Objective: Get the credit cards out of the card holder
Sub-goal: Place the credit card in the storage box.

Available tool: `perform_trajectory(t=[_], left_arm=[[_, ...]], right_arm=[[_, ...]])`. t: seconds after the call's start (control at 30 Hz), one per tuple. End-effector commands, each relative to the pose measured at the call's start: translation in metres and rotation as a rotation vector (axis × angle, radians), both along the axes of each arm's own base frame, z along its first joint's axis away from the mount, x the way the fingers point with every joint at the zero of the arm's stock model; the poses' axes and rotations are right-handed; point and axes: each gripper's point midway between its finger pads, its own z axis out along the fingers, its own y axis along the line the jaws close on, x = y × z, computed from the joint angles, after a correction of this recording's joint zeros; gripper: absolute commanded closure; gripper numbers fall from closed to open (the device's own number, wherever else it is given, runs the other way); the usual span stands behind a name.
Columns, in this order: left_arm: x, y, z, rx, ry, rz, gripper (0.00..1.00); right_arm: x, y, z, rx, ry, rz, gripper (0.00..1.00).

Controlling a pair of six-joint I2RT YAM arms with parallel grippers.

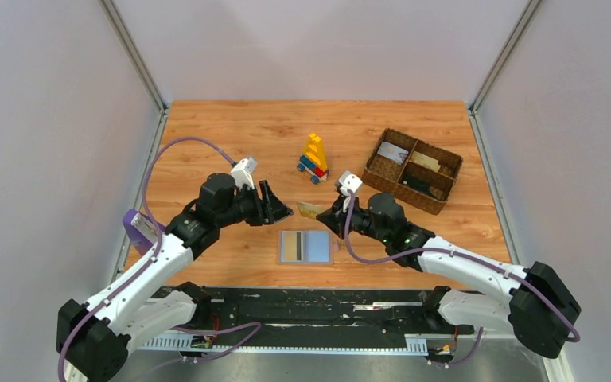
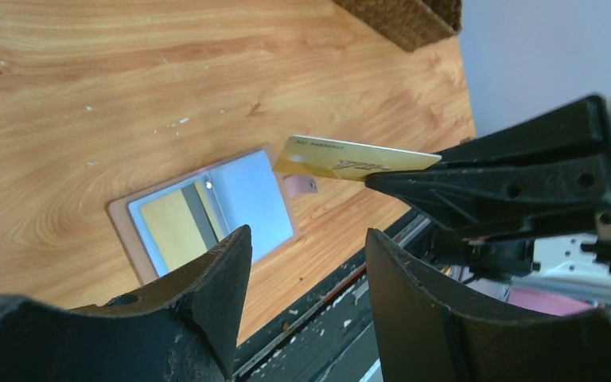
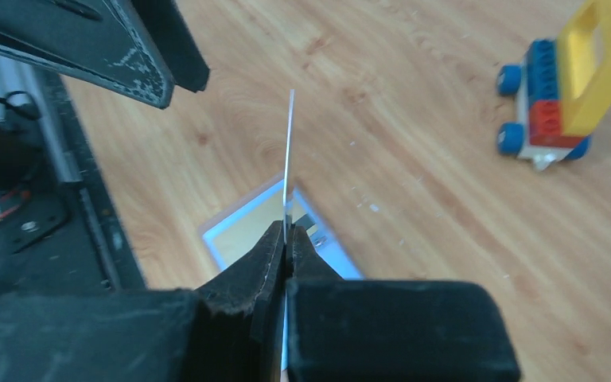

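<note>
In the right wrist view the tan-gold card (image 3: 289,151) is only a thin line, seen edge-on, pinched between the closed fingers of the right gripper (image 3: 285,239). The left wrist view shows its gold face with printing. The card is held in the air near the card holder (image 1: 305,247), which lies open and flat by the middle of the near edge of the bench (image 1: 231,135). The left gripper (image 2: 306,239) is spread wide, holds nothing, and is just beside the card.
</note>
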Motion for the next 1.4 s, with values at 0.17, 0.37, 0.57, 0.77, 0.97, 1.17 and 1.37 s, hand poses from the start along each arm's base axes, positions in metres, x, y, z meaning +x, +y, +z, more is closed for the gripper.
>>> perform_trajectory(t=[0.17,0.37,0.57,0.77,0.97,1.17,1.37], left_arm=[[-0.014,-0.031,0.007,-0.06,-0.024,-0.243,0.37],[-0.016,-0.036,0.012,-0.108,-0.034,-0.263,0.37],[-0.018,-0.034,0.009,-0.087,-0.024,-0.275,0.37],[-0.021,-0.033,0.007,-0.059,-0.017,-0.297,0.36],[-0.022,-0.027,0.009,0.007,-0.034,-0.318,0.35],[-0.021,-0.015,0.02,0.135,-0.065,-0.354,0.32],[-0.02,-0.001,0.025,0.253,-0.111,-0.37,0.3]], right_arm=[[-0.04,-0.004,0.046,0.244,0.37,0.243,1.0],[-0.013,-0.03,0.047,0.305,0.492,0.101,1.0],[0.029,-0.077,0.049,0.35,0.561,-0.064,1.0],[0.072,-0.141,0.056,0.401,0.643,-0.246,1.0],[0.12,-0.206,0.051,0.441,0.662,-0.486,1.0],[0.154,-0.275,0.046,0.525,0.723,-0.68,1.0],[0.183,-0.312,0.042,0.553,0.763,-0.769,1.0]])
